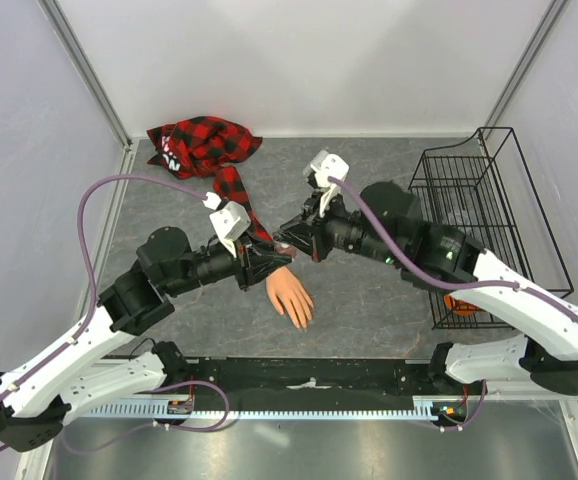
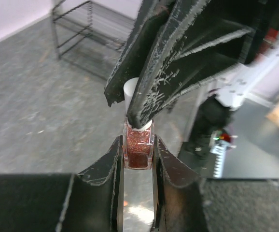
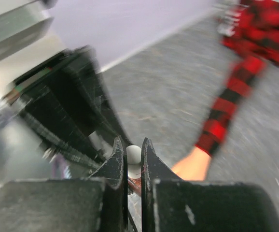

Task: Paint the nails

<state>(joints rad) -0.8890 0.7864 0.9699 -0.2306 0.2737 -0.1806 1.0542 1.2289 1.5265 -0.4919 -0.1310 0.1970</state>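
**Top external:** fixed high behind the arm bases, looking down and forward across the table. The bases sit at 6 o'clock, the wire rack at 2 o'clock and the plaid sleeve at 11 o'clock.

**Left wrist:** very near, sighting along the left gripper toward the rack at 11 o'clock.

**Right wrist:** very near, sighting along the right gripper toward the sleeve at 2 o'clock.

Both wrist views share the bottle, seen from opposite sides.

free: table centre-rear | blocked: wire rack right, plaid shirt rear-left
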